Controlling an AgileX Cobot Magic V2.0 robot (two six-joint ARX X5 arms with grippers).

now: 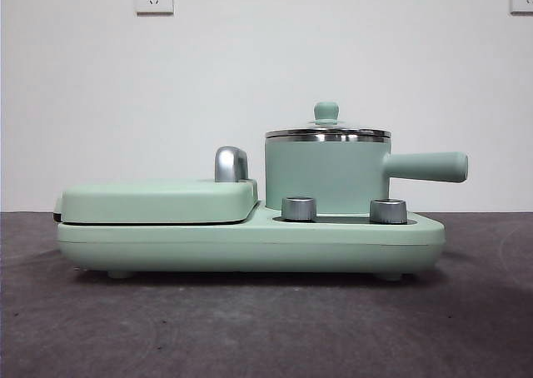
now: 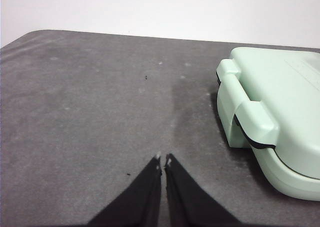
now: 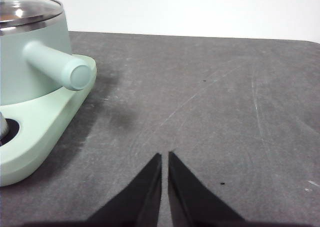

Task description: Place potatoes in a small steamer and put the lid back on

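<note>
The small steamer point(image 1: 326, 176), a mint-green pot with a steel rim and a long side handle point(image 1: 426, 166), stands on the right half of a mint-green cooker base point(image 1: 250, 243). The glass lid point(image 1: 327, 131) with its green knob sits on the pot. The steamer also shows in the right wrist view point(image 3: 30, 62) with the lid point(image 3: 27, 11) on it. No potato is in view. My left gripper point(image 2: 163, 159) is shut and empty over bare table beside the griddle end. My right gripper point(image 3: 164, 156) is shut and empty over bare table beside the steamer's handle.
A flat green griddle cover point(image 1: 158, 200) with a chrome handle point(image 1: 231, 163) takes up the base's left half, and shows in the left wrist view point(image 2: 280, 112). Two steel knobs point(image 1: 299, 208) point(image 1: 388, 211) sit at the base's front. The table is dark grey felt; a white wall stands behind.
</note>
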